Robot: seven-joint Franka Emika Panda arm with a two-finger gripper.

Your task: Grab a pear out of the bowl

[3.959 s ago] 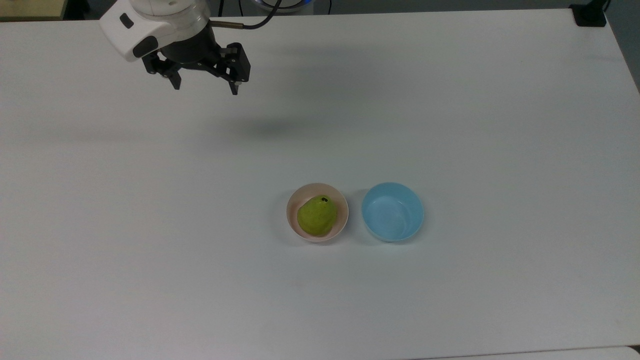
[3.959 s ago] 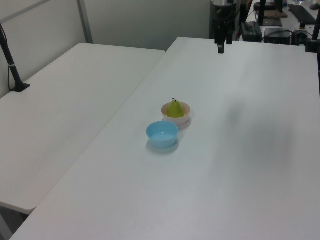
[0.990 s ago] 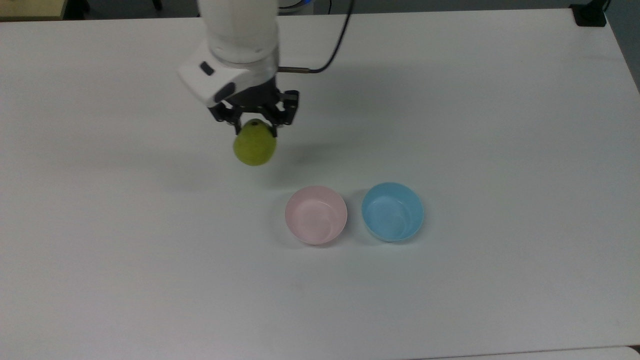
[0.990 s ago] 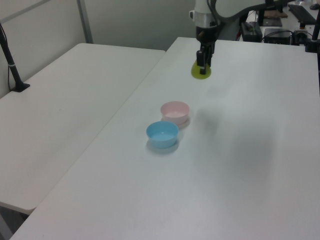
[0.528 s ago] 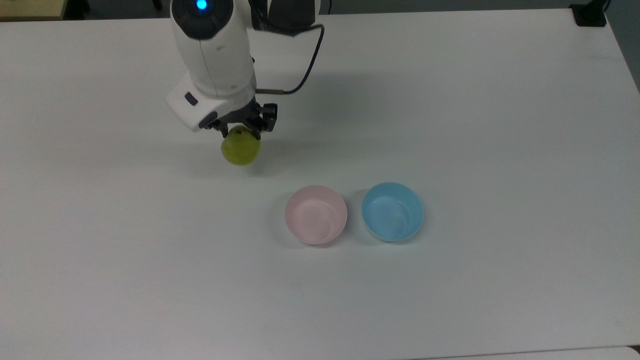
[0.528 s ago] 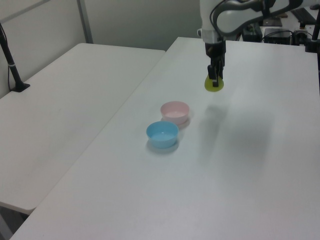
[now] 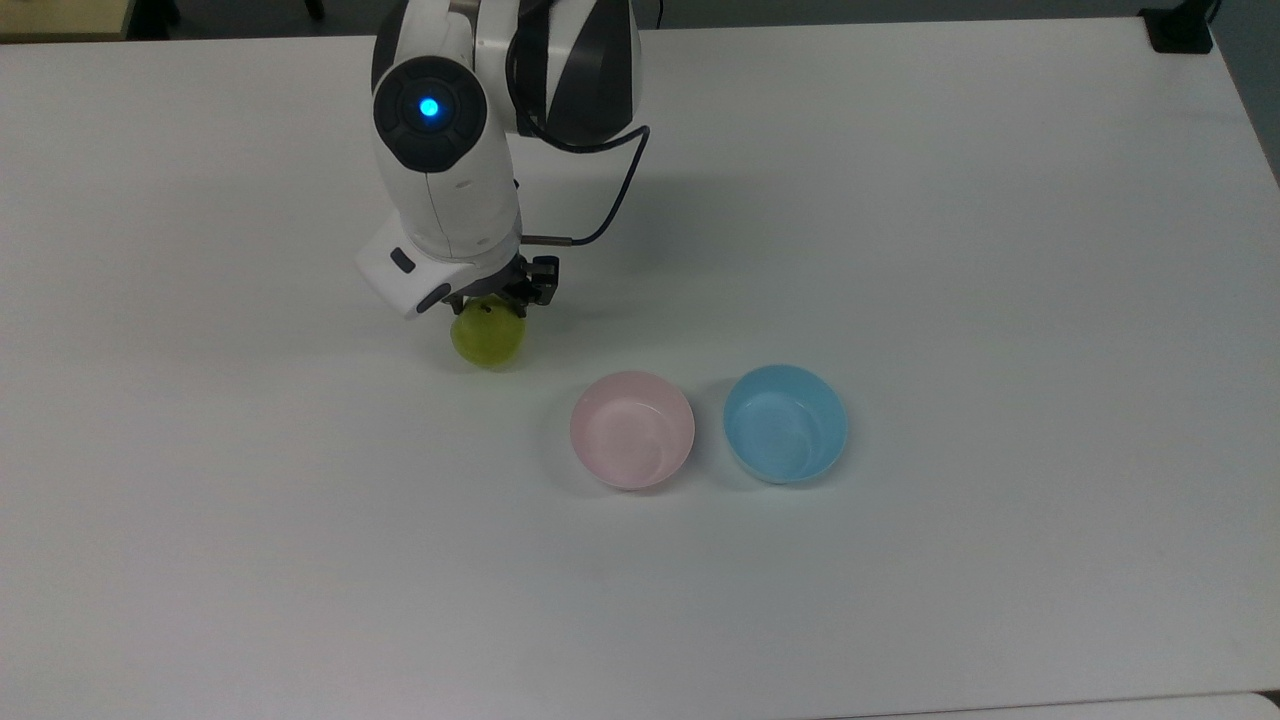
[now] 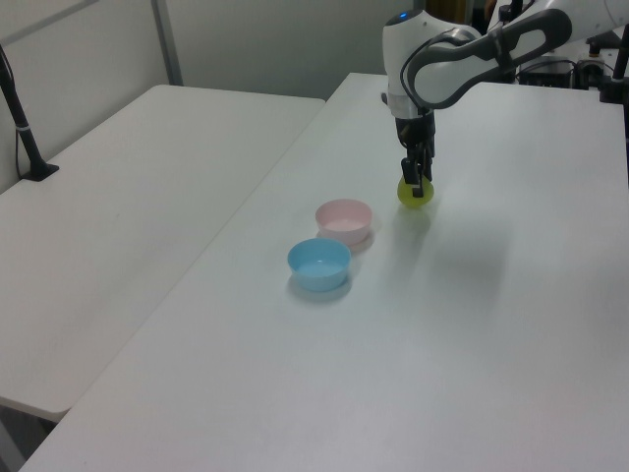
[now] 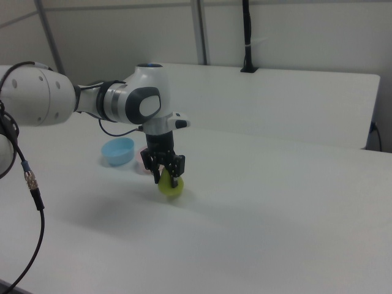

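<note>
A white robot arm's gripper (image 7: 497, 297) is opening with its fingers around the top of a yellow-green pear (image 7: 488, 337), low over the white bench (image 7: 900, 200). Near the top view's middle sit an empty pink bowl (image 7: 632, 429) and a light blue bowl (image 7: 785, 423).

1. No text, label, brand, number or sign can be read in any of the three views.
2. A round blue light (image 7: 429, 107), bearing no lettering, is seen on the white robot arm (image 7: 445, 190) in the upper left of the top view.
</note>
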